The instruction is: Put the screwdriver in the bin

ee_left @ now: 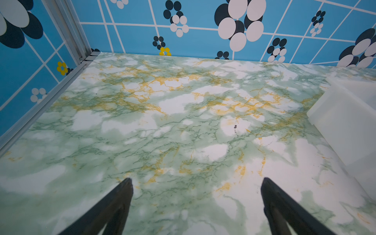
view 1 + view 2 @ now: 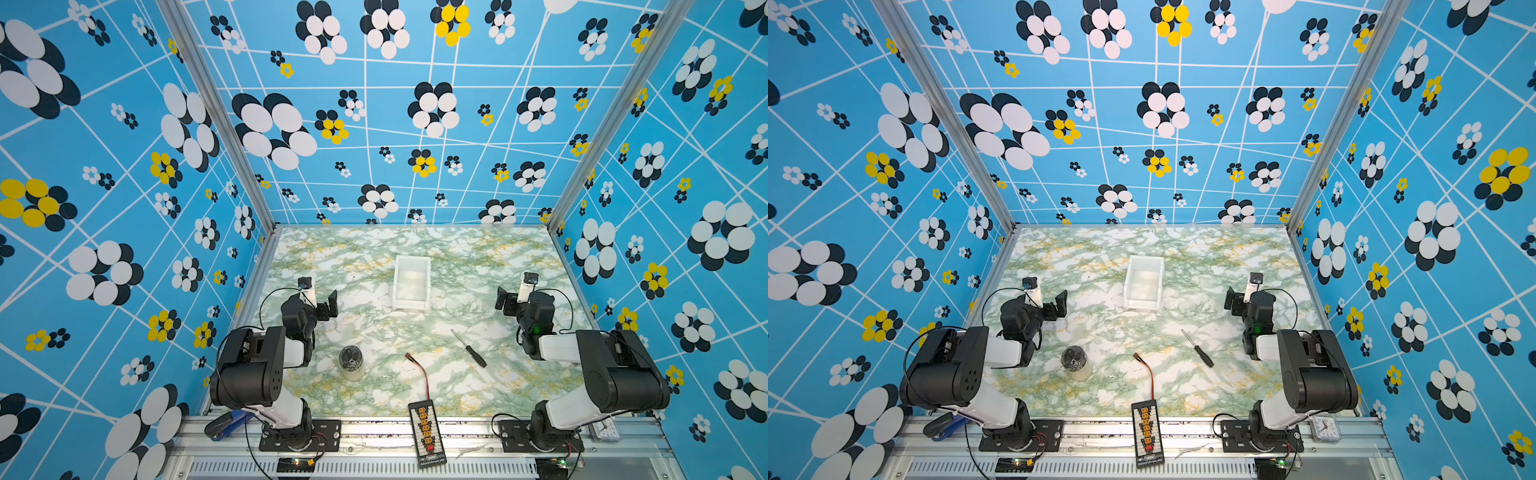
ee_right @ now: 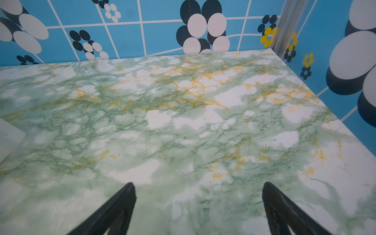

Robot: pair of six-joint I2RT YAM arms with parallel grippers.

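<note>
Screwdriver (image 2: 469, 348): flat on the marble table (image 2: 457, 257), apart from the right gripper (image 2: 503, 300), back toward that arm's base and inward, untouched. Bin (image 2: 411, 305): between the right gripper and left gripper (image 2: 330, 305), touching neither. Both grippers: jaws spread wide, holding nothing.

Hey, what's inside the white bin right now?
Nothing shows inside the bin: both top views show only its pale, bare floor. The screwdriver lies outside it, on the table. The bin's near wall may hide a thin strip of floor.
</note>
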